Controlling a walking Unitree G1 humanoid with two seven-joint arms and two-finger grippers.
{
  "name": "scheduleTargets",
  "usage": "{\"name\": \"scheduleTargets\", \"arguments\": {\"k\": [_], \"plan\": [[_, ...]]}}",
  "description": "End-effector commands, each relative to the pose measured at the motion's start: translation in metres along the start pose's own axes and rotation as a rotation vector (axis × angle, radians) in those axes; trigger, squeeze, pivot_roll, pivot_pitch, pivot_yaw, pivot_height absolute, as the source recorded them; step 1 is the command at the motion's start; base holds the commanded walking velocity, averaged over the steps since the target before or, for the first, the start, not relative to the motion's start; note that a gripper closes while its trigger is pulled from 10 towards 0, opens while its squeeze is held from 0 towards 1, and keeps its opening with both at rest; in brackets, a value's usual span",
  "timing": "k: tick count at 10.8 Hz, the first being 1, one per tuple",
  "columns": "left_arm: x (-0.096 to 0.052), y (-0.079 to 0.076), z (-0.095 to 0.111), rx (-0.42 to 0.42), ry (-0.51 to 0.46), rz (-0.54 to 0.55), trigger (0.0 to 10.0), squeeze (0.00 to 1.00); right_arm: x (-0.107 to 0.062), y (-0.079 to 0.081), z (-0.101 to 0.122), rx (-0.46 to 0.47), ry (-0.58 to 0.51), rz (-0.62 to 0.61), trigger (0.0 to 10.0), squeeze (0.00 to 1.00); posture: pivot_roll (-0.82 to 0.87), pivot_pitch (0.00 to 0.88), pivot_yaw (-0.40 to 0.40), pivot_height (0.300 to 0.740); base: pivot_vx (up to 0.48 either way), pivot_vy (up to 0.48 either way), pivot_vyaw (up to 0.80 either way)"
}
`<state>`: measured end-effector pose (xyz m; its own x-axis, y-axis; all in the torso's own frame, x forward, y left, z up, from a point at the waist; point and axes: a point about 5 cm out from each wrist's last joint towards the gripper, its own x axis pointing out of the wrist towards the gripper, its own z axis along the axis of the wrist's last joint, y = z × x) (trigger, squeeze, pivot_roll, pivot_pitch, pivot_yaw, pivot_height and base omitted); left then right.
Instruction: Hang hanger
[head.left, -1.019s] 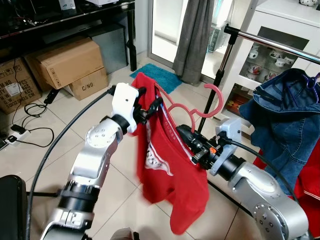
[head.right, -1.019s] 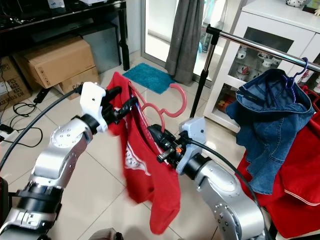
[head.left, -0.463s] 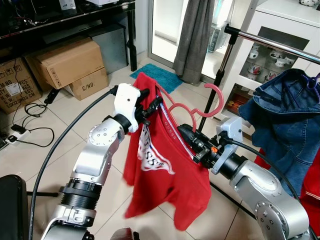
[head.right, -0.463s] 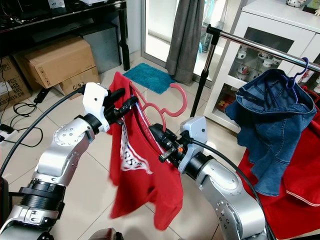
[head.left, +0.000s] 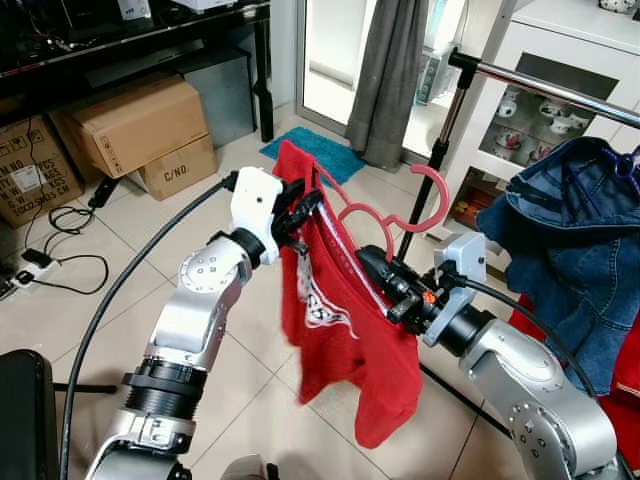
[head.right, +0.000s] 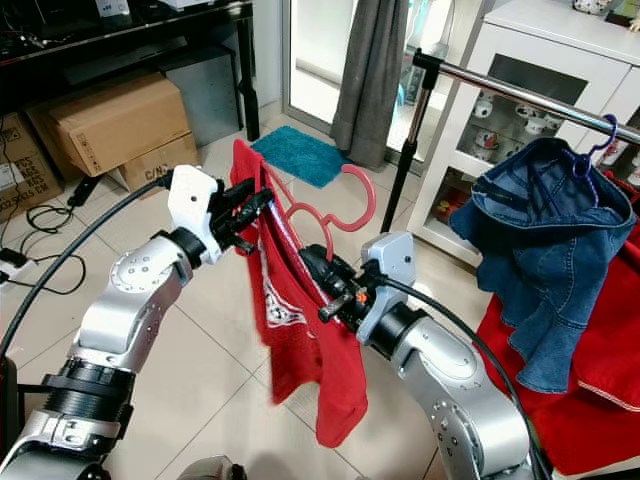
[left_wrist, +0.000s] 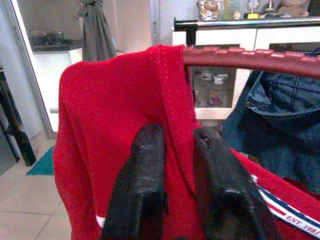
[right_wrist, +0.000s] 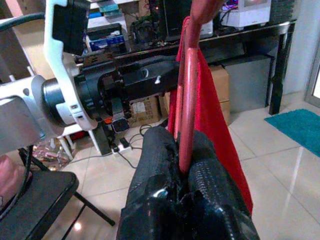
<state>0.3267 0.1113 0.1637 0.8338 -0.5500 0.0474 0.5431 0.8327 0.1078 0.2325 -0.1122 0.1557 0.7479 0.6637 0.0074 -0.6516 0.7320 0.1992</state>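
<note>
From the head I see one pink hanger (head.left: 385, 215) with one red shirt (head.left: 345, 330), its long axis running between my grippers; the rail (head.left: 545, 85) lies up and to my right, nearer my right gripper (head.left: 385, 290).

Left wrist: my left gripper (left_wrist: 172, 185) is pinched on the shirt's shoulder.

Right wrist: right fingers (right_wrist: 155, 170) clamp the hanger's arm.
</note>
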Motion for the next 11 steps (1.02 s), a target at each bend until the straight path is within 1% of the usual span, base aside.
{"name": "scheduleTargets", "arguments": {"k": [1,5,8,9,10,11], "plan": [[0.002,0.003,0.003,0.009,-0.006,0.013,0.0,0.0,0.001,0.0,0.009,-0.029,-0.051,0.001,0.0,0.0,0.02,0.0,-0.028,0.723,0.0,0.0,0.0],[0.0,0.005,0.0,0.005,0.002,0.02,0.0,0.0,0.0,-0.001,0.01,-0.031,-0.05,0.003,0.0,0.0,0.02,0.0,-0.034,0.723,0.0,0.0,0.0],[-0.004,0.006,0.0,-0.013,-0.008,0.012,0.0,0.0,0.0,-0.003,0.01,-0.044,-0.045,-0.014,0.0,0.0,0.02,0.0,-0.036,0.723,0.0,0.0,0.0],[-0.009,0.007,0.003,-0.048,-0.047,-0.009,0.0,0.0,-0.001,-0.009,0.009,-0.062,-0.031,-0.055,0.0,0.0,0.02,0.0,-0.038,0.723,0.0,0.0,0.0],[-0.011,0.007,0.005,-0.058,-0.061,-0.02,0.0,0.0,-0.001,-0.013,0.007,-0.075,-0.016,-0.083,0.0,0.0,0.02,0.0,-0.041,0.723,0.0,0.0,0.0],[-0.017,0.007,0.01,-0.057,-0.076,-0.05,0.0,0.0,-0.003,-0.023,0.003,-0.143,0.046,-0.128,0.0,0.0,0.03,0.0,-0.043,0.723,0.0,0.0,0.0]]}}
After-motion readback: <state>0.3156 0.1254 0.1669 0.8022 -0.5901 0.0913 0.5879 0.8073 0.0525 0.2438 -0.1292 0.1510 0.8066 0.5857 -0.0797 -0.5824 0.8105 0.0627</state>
